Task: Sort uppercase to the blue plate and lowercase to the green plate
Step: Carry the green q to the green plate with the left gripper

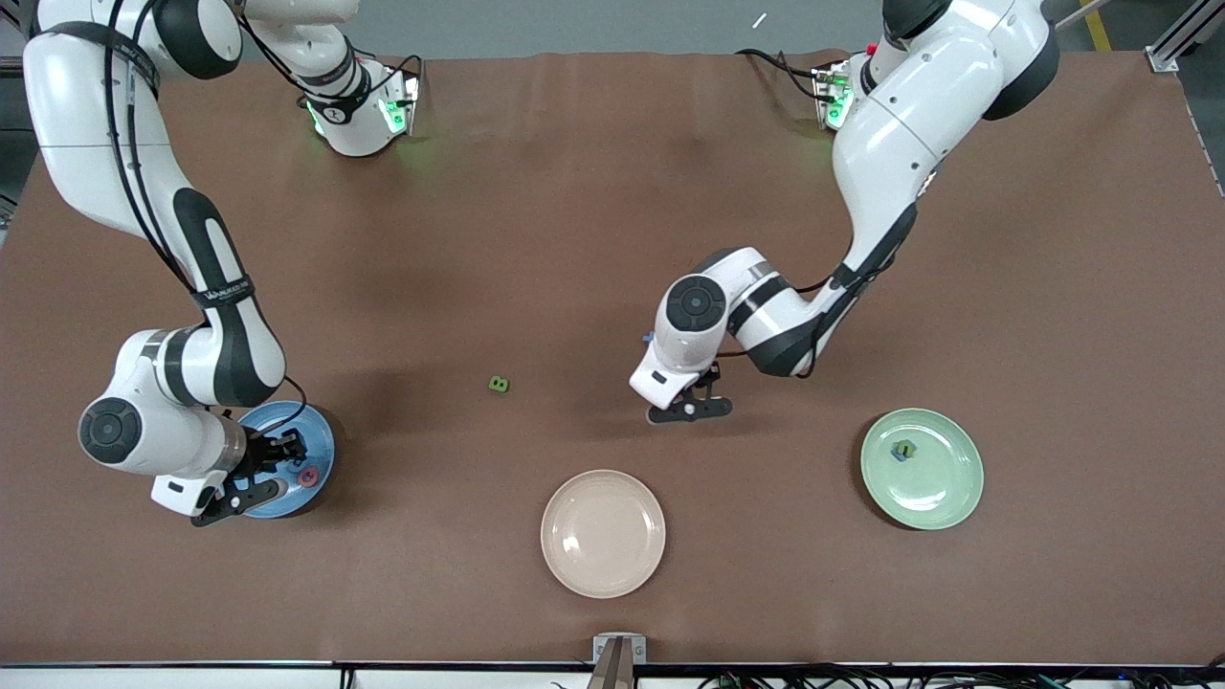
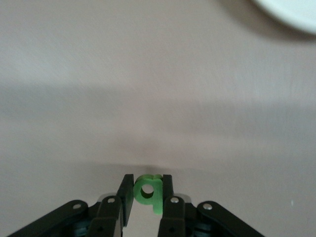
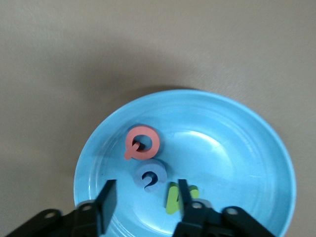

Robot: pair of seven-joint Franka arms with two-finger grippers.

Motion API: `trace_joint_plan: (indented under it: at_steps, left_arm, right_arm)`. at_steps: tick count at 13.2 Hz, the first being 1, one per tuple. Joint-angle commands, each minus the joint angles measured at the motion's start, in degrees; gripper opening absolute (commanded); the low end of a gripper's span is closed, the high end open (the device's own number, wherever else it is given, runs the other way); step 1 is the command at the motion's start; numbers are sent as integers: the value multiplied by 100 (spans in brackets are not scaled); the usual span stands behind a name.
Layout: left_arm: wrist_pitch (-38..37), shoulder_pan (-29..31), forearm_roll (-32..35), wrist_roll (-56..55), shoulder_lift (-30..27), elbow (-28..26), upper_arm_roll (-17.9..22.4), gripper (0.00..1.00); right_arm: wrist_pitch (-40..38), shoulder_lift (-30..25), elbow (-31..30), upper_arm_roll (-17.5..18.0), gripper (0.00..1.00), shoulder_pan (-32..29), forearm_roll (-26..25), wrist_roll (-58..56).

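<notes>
glossy round cream plate (image 1: pixel 603 533); left claw (image 2: pixel 147 193) pinches green foam letter (image 2: pixel 149 191).

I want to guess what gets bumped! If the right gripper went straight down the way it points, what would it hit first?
Probably the blue letter lying between its open fingers on the blue plate. The right gripper hangs just over that plate; the green letter beside one finger might get touched too.
</notes>
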Motion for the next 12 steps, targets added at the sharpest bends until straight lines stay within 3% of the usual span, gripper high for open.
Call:
trace_joint_plan:
  at_steps: [1, 3, 6, 10, 12]
  left_arm:
    - [-313, 260, 75, 475, -349, -62, -7, 1]
    - [-541, 603, 66, 986, -525, -88, -42, 1]
    - [-980, 1068, 75, 1872, -596, -88, -42, 1]
    - [-1219, 1825, 75, 3182, -736, -88, -33, 1]
    - [-1175, 2123, 84, 3613, -710, -70, -15, 1]
  right_arm:
    - [6, -130, -130, 122, 100, -44, 17, -39]
    - [-448, -252, -78, 218, 100, 140, 79, 318]
    - [-837, -490, -104, 253, 100, 649, 96, 1723]
    - [-812, -473, -139, 245, 100, 1352, 684, 3174]
    - [-742, -447, -157, 253, 100, 1712, 703, 4017]
